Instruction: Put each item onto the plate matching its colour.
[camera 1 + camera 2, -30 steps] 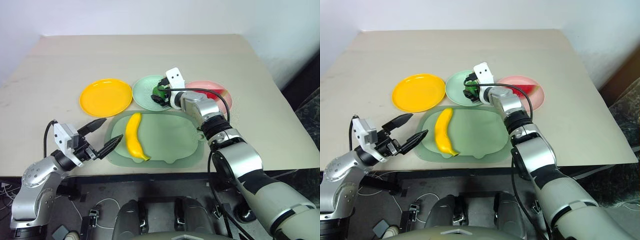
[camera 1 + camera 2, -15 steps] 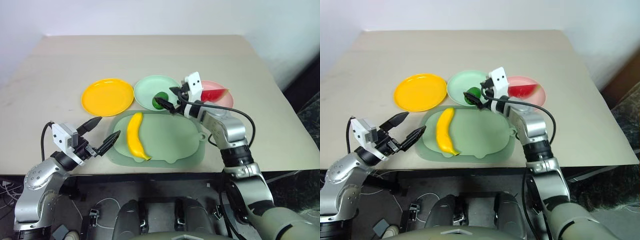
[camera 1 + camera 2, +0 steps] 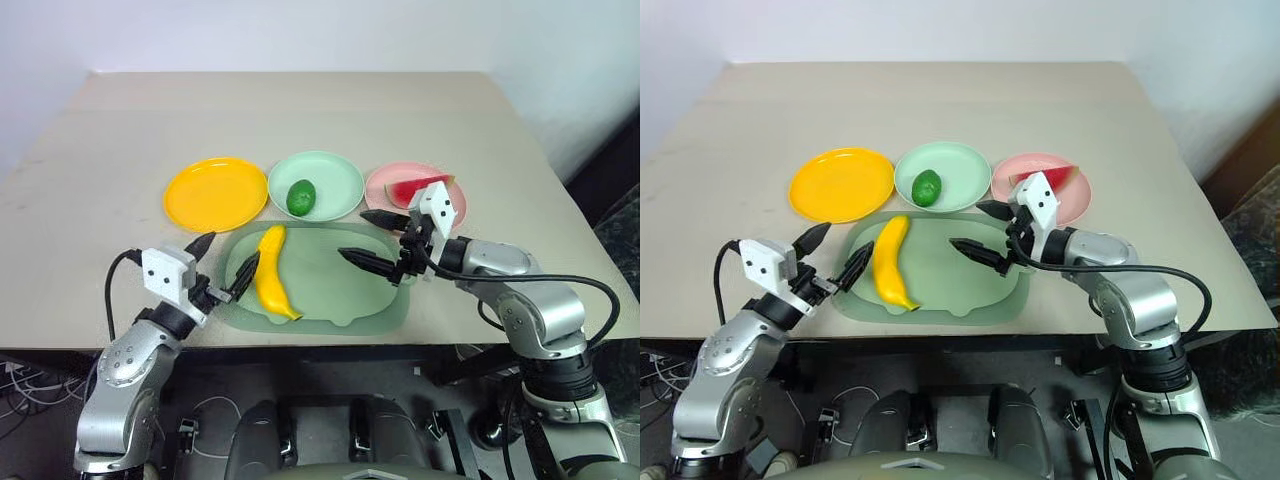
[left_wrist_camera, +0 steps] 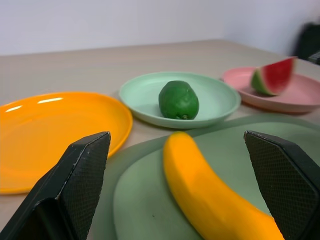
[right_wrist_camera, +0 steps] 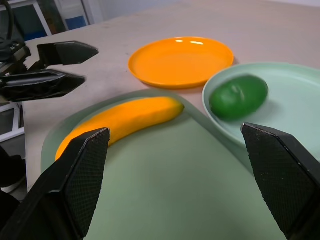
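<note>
— Bright in here, and soft all over; the beige tabletop (image 3: 300, 110) is evenly lit with hardly a hard shadow on it.

— Light's from overhead, I'd say. See the white glints on the round yellow-orange plastic plate (image 4: 45, 135), just beyond the left gripper's (image 4: 185, 187) fingertips?

— Yes, and a paler sheen on the same plate past the right gripper (image 5: 185, 175). Only thin, faint shadows under the plate rims.

— Close up, the black fingers (image 4: 75, 190) are sharp, in focus. The curved yellow toy banana (image 4: 210, 195) between them blurs toward the near end.

— And the small round dark-green toy fruit (image 5: 238, 96) ahead of the right fingers looks smeared, its edges doubled.

— From above, everything is crisp.
</note>
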`<state>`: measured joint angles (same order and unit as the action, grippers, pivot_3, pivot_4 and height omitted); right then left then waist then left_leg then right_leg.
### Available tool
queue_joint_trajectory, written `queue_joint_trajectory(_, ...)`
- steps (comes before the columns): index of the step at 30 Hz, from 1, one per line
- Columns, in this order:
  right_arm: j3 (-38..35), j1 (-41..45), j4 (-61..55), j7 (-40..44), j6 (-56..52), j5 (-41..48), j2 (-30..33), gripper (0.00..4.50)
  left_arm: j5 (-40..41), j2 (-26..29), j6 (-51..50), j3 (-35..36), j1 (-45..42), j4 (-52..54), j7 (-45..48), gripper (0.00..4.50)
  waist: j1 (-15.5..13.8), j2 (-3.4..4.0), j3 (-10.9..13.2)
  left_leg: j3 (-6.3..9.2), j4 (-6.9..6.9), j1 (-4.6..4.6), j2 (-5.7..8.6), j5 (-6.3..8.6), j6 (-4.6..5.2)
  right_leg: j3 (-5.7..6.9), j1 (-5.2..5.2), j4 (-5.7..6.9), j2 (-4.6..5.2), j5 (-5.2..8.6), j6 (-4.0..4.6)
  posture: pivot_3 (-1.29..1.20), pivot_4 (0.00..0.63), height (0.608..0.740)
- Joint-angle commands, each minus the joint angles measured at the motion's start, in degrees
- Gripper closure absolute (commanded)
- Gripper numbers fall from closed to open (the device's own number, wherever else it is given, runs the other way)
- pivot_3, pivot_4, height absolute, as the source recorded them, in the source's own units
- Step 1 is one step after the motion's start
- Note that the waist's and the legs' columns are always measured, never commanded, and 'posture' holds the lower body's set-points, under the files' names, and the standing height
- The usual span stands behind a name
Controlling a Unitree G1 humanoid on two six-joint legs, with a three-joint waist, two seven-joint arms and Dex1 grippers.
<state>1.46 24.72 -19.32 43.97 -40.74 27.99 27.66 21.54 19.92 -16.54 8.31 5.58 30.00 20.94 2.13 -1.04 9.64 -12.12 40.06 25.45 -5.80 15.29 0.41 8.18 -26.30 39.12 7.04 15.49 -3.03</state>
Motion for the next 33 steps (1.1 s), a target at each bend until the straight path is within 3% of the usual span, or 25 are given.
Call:
queue_joint_trajectory(1, -0.6, 0.9, -1.2, -0.9, 1.3, 0.2, 0.0, 0.05, -3.2, -0.6, -6.2, -2.4, -2.4, 3.5, -5.7, 0.0, -0.1, 0.0, 0.0, 0.0, 0.0, 0.0, 0.01, 0.0, 0.0, 0.0, 0.01, 0.0, 0.0, 0.0, 0.0, 0.0, 0.15, 0.695)
queue_joint_trajectory(24, -3.7, -1.2, -3.1, -5.8, -0.4, 0.3, 3.9, 0.05, -2.1, -3.2, -31.2, -9.5, -17.4, -4.4, -7.4, 0.0, -1.4, -0.02, 0.0, 0.0, 0.05, 0.0, 0.04, -0.02, -0.01, 0.01, 0.03, 0.01, 0.0, 0.0, -0.01, 0.0, 0.15, 0.695)
queue_joint_trajectory(27, -3.7, -1.3, -3.1, -6.3, -0.4, -0.1, 4.3, 0.0, -2.2, -2.6, -33.3, -10.1, -18.0, -4.1, -7.0, 0.64, -1.4, -0.02, 0.0, 0.0, 0.05, 0.0, 0.04, -0.02, -0.02, 0.01, 0.04, 0.02, 0.0, -0.01, -0.01, 0.0, 0.15, 0.695)
queue_joint_trajectory(33, -3.3, -0.5, -1.7, -6.9, 0.1, -0.8, 4.5, 0.0, -3.4, -1.2, -35.0, -10.8, -17.8, -2.3, -7.3, 2.51, -1.4, -0.02, 0.0, 0.01, 0.06, -0.05, 0.04, -0.02, -0.02, 0.01, 0.1, 0.02, 0.0, -0.01, -0.01, 0.0, 0.15, 0.695)
